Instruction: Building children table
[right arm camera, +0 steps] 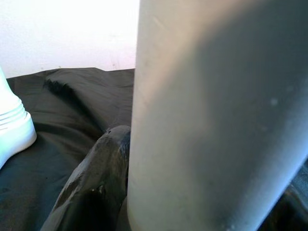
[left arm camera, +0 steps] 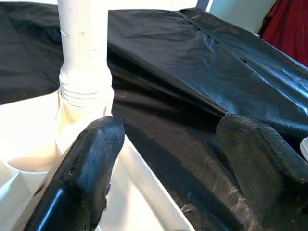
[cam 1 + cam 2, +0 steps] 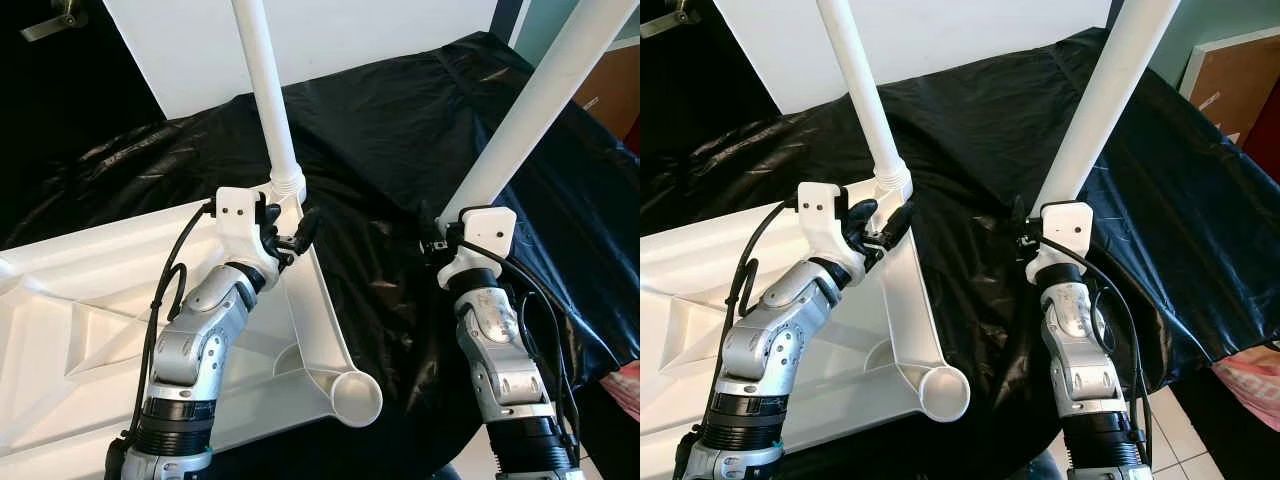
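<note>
The white plastic table top (image 3: pixel 60 300) lies upside down on a black sheet. One white leg (image 3: pixel 262 80) stands upright in its far corner socket, with a ribbed collar (image 2: pixel 84 91) at its base. My left gripper (image 3: pixel 292 228) is open right beside that collar, holding nothing, with the table's rim under its fingers (image 2: pixel 91 159). My right gripper (image 3: pixel 445 240) is shut on the lower end of a second white leg (image 3: pixel 540 100), which tilts up and to the right above the sheet. One finger (image 1: pixel 96 178) presses against that leg (image 1: pixel 211 110). The near corner socket (image 3: pixel 352 398) is empty.
The black plastic sheet (image 3: pixel 400 120) covers the whole work surface and drapes over its right edge. A white wall (image 3: pixel 350 40) stands behind. A brown board (image 3: pixel 1230 80) leans at the far right. Something pink (image 3: pixel 1255 385) and tiled floor (image 3: pixel 1185 420) lie at the lower right.
</note>
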You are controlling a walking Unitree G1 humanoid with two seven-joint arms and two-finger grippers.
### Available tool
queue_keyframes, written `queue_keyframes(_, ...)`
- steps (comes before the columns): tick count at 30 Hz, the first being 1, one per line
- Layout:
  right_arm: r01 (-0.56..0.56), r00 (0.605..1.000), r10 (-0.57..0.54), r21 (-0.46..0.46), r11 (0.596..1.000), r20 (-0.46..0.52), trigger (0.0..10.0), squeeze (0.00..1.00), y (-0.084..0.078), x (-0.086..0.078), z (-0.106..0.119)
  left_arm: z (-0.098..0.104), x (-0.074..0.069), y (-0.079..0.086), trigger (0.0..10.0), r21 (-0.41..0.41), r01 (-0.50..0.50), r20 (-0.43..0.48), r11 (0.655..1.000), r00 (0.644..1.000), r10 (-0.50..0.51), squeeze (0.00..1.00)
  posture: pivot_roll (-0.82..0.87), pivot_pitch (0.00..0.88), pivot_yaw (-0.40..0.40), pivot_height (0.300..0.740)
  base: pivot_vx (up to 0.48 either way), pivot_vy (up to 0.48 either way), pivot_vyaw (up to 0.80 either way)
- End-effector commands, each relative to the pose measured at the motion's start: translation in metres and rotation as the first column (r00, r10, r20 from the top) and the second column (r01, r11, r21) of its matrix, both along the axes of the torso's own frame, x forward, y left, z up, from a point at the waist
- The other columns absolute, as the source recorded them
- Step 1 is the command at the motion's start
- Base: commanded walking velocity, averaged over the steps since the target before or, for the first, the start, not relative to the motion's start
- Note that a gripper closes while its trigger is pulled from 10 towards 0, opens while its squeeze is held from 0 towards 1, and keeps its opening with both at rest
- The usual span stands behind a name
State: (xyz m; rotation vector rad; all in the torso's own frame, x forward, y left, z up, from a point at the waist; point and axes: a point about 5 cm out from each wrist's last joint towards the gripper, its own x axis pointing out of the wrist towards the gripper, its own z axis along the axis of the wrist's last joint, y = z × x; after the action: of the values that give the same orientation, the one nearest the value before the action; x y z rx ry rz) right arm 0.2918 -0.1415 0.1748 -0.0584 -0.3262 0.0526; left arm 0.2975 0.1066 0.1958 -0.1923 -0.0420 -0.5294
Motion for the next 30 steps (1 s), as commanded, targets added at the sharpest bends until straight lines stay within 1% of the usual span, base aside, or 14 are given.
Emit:
queue_keyframes(1,-0.006,1.0,0.006,-0.001,1.0,0.004,10.0,0.0,0.0013,-0.0012,0.0012,0.0014,0.0001,0.0039,10.0,-0.003,-0.041,-0.008,0.999,0.999,0.041,0.0,-0.09,0.173,0.084,0.74,0.0,0.0,0.0)
queue_keyframes(30,-0.023,1.0,0.023,-0.002,1.0,0.0,10.0,0.0,0.0043,-0.0012,0.0006,0.0018,-0.0012,0.0019,10.0,-0.01,-0.03,-0.019,1.0,0.999,0.03,0.0,-0.09,0.163,0.074,0.74,0.0,0.0,0.0)
